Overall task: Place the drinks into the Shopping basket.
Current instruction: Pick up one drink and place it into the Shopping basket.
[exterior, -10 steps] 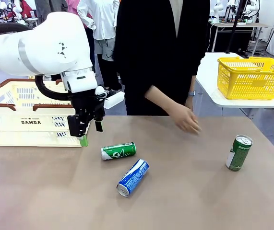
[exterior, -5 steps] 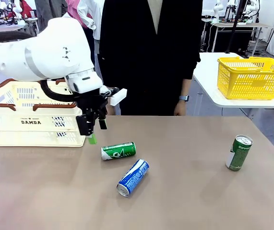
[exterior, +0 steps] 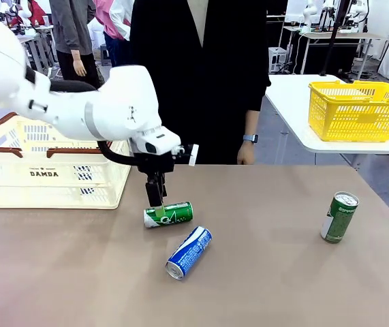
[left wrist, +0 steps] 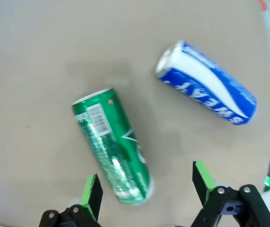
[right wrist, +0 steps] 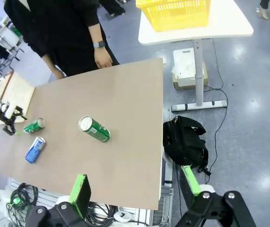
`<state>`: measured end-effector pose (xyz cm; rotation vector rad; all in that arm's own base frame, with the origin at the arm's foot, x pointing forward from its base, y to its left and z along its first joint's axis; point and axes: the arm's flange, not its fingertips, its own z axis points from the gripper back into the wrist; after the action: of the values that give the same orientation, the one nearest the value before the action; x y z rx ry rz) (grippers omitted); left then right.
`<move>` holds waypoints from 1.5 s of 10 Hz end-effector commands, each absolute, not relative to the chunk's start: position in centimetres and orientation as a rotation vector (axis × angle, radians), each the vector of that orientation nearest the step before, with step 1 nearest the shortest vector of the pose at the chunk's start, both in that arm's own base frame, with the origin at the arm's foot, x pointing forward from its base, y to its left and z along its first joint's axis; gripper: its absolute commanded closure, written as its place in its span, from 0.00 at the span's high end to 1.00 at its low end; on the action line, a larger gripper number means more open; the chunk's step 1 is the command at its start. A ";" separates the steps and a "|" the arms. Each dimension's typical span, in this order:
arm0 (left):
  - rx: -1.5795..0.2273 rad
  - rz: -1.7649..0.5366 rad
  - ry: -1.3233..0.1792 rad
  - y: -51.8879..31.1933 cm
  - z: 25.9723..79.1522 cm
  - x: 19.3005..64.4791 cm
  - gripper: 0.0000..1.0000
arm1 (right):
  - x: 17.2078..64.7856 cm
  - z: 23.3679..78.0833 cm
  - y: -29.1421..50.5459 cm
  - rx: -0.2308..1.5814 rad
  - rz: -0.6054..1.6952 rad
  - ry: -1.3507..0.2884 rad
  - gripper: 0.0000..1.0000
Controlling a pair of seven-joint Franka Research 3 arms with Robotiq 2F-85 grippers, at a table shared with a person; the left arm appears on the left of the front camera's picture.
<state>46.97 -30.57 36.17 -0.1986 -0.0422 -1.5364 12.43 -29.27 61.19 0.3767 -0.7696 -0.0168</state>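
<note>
A green drink can [exterior: 169, 214] lies on its side on the brown table, and my left gripper [exterior: 157, 206] hangs open just over its left end. In the left wrist view this green can [left wrist: 113, 147] lies between and ahead of the green fingertips [left wrist: 92, 191], with nothing gripped by the left gripper [left wrist: 147, 184]. A blue-and-white can [exterior: 189, 252] [left wrist: 205, 82] lies close in front of it. Another green can [exterior: 339, 216] [right wrist: 94, 129] stands upright at the right. The cream Shopping basket [exterior: 44, 174] stands at the left edge. My right gripper [right wrist: 135, 185] is open, high above the table's right end.
A person in black stands at the far side, one hand [exterior: 246, 154] hanging by the table edge. A yellow mesh basket [exterior: 361, 109] sits on a separate white table at the right. A black bag [right wrist: 184, 142] lies on the floor beside the table.
My left gripper has swung right from the Shopping basket's front corner to above the lying green can and turned about its wrist. The person's hand has drawn back off the table.
</note>
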 end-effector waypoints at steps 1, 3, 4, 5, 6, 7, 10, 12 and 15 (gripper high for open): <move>-0.159 -1.519 -0.018 -31.1 34.8 48.1 1.00 | 11.6 61.4 -29.6 0.365 -0.039 -0.757 1.00; -0.088 -1.509 -0.039 -31.5 33.9 47.8 1.00 | 11.6 61.4 -29.6 0.365 -0.039 -0.757 1.00; -0.098 -1.531 -0.020 -31.7 33.1 48.1 1.00 | 11.6 61.4 -29.6 0.365 -0.039 -0.757 1.00; -0.130 -1.562 0.005 -32.0 32.4 48.2 1.00 | 11.6 61.4 -29.6 0.365 -0.039 -0.757 1.00; -0.123 -1.562 0.015 -32.3 32.0 48.2 1.00 | 11.6 61.4 -29.6 0.365 -0.039 -0.757 1.00; -0.132 -1.562 0.032 -32.6 31.7 48.4 1.00 | 11.6 61.4 -29.6 0.365 -0.039 -0.757 1.00; -0.097 -1.562 0.035 -33.0 31.5 48.6 0.00 | 11.6 61.4 -29.6 0.365 -0.039 -0.757 1.00; -0.080 -1.545 0.037 -32.9 31.6 48.8 0.00 | 11.6 61.4 -29.6 0.365 -0.039 -0.757 1.00; -0.105 -1.539 0.034 -32.4 31.9 48.8 0.00 | 11.6 61.4 -29.6 0.365 -0.039 -0.757 1.00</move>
<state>48.70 -32.60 31.38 -0.1114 0.0187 -1.5551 12.44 -29.32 61.11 0.3762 -0.7637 -0.0190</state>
